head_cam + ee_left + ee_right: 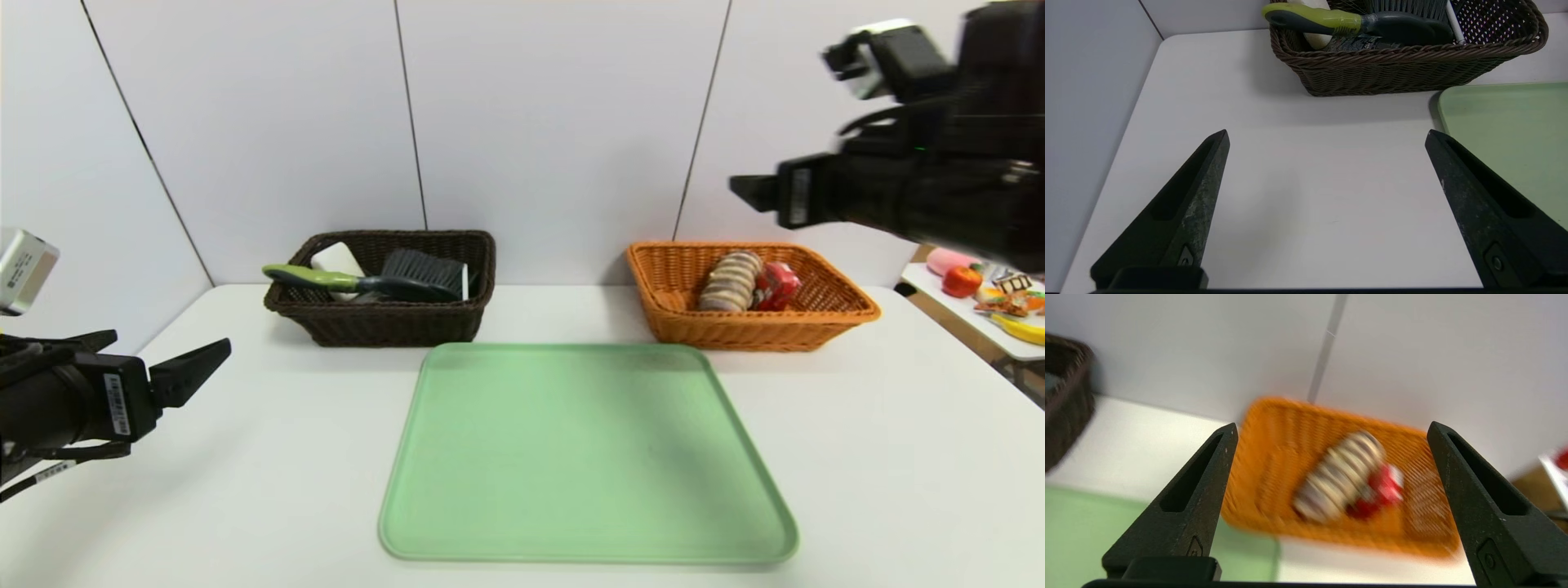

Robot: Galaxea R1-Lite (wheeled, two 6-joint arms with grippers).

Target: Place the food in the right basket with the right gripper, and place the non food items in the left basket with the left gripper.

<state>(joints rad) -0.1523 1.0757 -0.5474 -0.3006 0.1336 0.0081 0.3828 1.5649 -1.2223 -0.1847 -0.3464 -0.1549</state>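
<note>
While the left gripper point(159, 363) is held spread wide above bare table point(1290, 171), a brush point(367, 282) is seen in the dark basket point(384, 320) ahead of it. The green tray point(584, 457) lies between. The right gripper point(1331, 430) (fingers apart) is raised above the orange basket point(824, 314), where striped bread point(729, 282) and a red packet point(777, 286) are kept.

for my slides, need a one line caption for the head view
Sorting done: brush in brown basket, food in orange basket, green tray bare.
</note>
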